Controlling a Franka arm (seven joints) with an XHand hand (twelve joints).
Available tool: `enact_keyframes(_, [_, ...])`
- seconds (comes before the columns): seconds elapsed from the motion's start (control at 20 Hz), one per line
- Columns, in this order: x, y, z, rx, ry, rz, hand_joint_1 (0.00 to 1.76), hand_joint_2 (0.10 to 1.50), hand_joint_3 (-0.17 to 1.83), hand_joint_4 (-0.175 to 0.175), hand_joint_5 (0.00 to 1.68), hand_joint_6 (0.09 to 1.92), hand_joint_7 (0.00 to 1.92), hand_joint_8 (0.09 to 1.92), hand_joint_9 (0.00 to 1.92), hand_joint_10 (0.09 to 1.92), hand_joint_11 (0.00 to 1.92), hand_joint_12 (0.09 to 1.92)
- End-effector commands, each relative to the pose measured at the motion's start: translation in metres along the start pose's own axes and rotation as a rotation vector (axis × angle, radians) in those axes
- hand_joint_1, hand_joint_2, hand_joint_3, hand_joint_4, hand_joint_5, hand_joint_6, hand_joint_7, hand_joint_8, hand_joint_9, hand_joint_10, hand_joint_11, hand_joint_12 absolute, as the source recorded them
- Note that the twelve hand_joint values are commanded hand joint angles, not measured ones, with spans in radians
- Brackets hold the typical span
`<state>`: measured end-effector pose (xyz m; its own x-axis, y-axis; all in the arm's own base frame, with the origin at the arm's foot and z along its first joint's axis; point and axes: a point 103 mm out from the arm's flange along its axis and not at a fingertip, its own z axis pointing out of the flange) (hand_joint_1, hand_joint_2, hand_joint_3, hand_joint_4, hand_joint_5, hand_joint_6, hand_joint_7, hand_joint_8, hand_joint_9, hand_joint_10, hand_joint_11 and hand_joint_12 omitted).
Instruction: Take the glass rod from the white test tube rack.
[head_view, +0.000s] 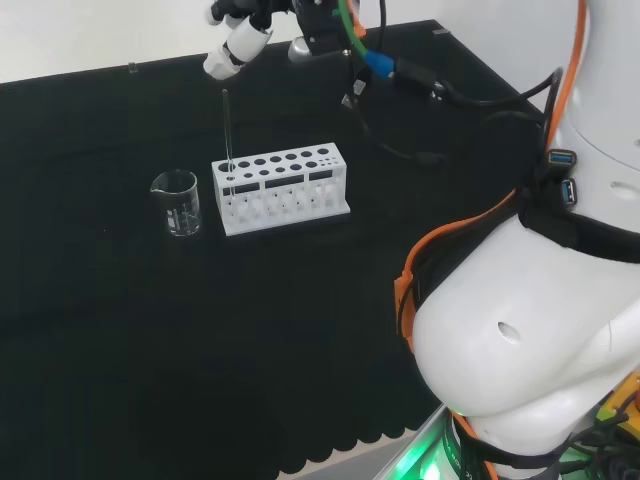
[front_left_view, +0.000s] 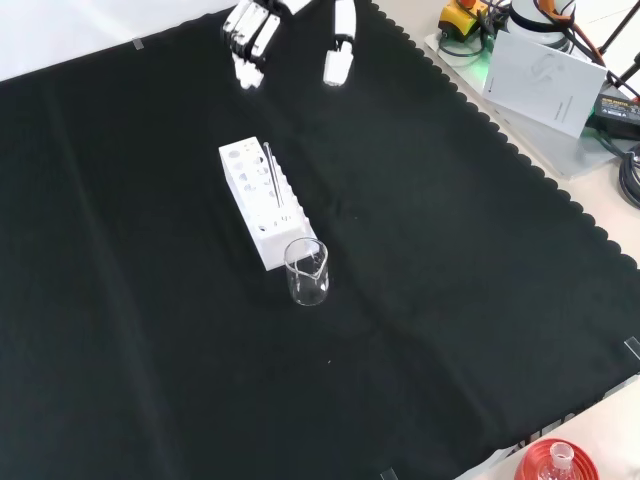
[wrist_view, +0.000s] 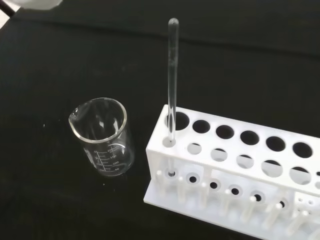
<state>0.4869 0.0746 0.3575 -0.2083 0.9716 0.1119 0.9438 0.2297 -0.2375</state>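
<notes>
The hand (front_left_view: 255, 35) hung above the white test tube rack (head_view: 285, 190) with its fingers (front_left_view: 338, 55) straight and apart, holding nothing. The glass rod (head_view: 227, 140) stood upright below the fingers in an end hole, beside an empty glass beaker (head_view: 177, 202). Risk noted: fingers closing off-centre could tilt the rod, drag the rack or strike the beaker.

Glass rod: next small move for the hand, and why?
Probably lower the hand toward the top of the glass rod and close the fingers round it. The rod stands upright in an end hole of the white rack; the hand hovers open above, apart from it.
</notes>
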Motion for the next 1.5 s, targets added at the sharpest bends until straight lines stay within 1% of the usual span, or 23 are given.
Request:
enact_keyframes(0.05, [-0.001,0.020,0.011,0.018,0.006,-0.018,0.62,0.72,0.33,0.030,0.36,0.12,0.20,0.88,0.23,1.02,0.16,1.48])
enact_keyframes(0.3, [-0.006,0.031,0.023,0.036,0.011,-0.020,0.61,0.71,0.34,0.028,0.37,0.14,0.20,0.88,0.22,1.02,0.15,1.49])
enact_keyframes(0.65, [-0.014,0.044,0.031,0.030,0.013,-0.035,0.60,0.70,0.36,0.018,0.37,0.18,0.21,0.88,0.25,1.02,0.16,1.48])
enact_keyframes(0.8, [-0.018,0.050,0.034,0.035,0.009,-0.037,0.61,0.69,0.38,0.005,0.34,0.28,0.23,0.88,0.28,1.01,0.19,1.47])
enact_keyframes(0.9, [-0.022,0.055,0.038,0.042,0.008,-0.042,0.62,0.68,0.40,-0.005,0.30,0.41,0.24,0.88,0.29,1.01,0.20,1.47])
enact_keyframes(1.0, [-0.022,0.059,0.041,0.046,-0.038,-0.065,0.63,0.67,0.41,-0.013,0.27,0.50,0.25,0.88,0.31,1.01,0.21,1.47])
enact_keyframes(1.05, [-0.023,0.061,0.042,0.047,-0.027,-0.068,0.64,0.66,0.41,-0.017,0.26,0.52,0.25,0.88,0.32,1.01,0.22,1.47])
enact_keyframes(1.5, [-0.034,0.080,0.052,0.076,0.014,-0.066,0.64,0.66,0.42,-0.027,0.24,0.61,0.27,0.88,0.36,1.00,0.26,1.46])
